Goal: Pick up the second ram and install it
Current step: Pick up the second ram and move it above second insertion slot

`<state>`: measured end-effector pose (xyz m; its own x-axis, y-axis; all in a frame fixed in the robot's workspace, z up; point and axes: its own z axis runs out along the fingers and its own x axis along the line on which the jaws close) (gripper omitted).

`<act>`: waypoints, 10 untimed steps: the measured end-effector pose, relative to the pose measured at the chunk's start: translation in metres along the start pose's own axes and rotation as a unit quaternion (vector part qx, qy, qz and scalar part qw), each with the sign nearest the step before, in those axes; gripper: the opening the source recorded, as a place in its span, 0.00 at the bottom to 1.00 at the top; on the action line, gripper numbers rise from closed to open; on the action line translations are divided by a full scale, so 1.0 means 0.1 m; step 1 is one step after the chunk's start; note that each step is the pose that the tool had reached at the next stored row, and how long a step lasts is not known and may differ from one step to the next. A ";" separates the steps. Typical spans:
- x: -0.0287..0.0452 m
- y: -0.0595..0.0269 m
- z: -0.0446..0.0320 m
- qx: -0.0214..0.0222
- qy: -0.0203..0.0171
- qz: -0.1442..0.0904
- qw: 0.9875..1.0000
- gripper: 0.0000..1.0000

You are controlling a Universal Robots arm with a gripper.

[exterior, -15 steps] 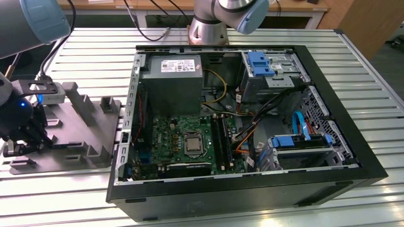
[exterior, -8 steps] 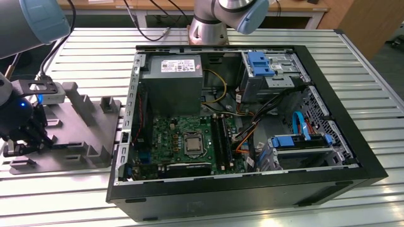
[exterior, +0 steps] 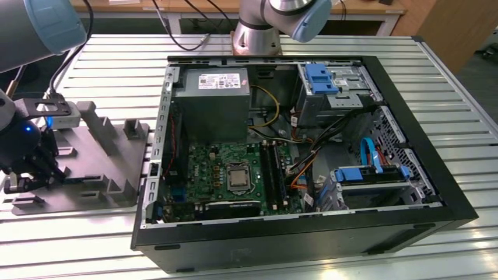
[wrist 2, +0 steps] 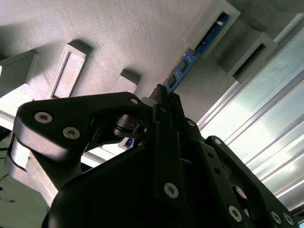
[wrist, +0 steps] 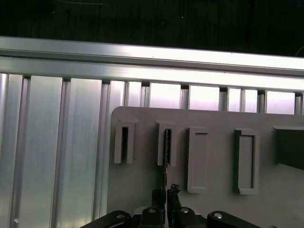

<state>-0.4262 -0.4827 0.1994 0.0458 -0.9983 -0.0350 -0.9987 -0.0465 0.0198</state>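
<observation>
In both wrist views the gripper (wrist: pixel 165 194) (wrist 2: pixel 159 95) is pinched narrow on the second ram (wrist: pixel 167 142) (wrist 2: pixel 185 64), its black fingers pressed against the board's two flat faces. The first wrist view shows the stick edge-on as a thin dark line standing in a slotted peg (wrist: pixel 166 143) of the grey tray (wrist: pixel 213 190). The second wrist view shows its blue face and chips running from the fingertips to a far peg (wrist 2: pixel 216 21). Beyond the tray lies the ribbed aluminium table (wrist: pixel 61 142). The exterior view places the gripper (exterior: pixel 31 175) low over the tray (exterior: pixel 93 175) at the exterior view's left. There the wrist points down, well apart from the open computer case (exterior: pixel 311 233) and its motherboard (exterior: pixel 225 169). The arm's base (exterior: pixel 260 29) stands behind the case.
</observation>
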 end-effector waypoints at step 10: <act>0.001 0.000 0.000 0.000 0.000 0.000 1.000 0.11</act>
<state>-0.4262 -0.4828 0.1994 0.0457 -0.9983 -0.0350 -0.9987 -0.0465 0.0198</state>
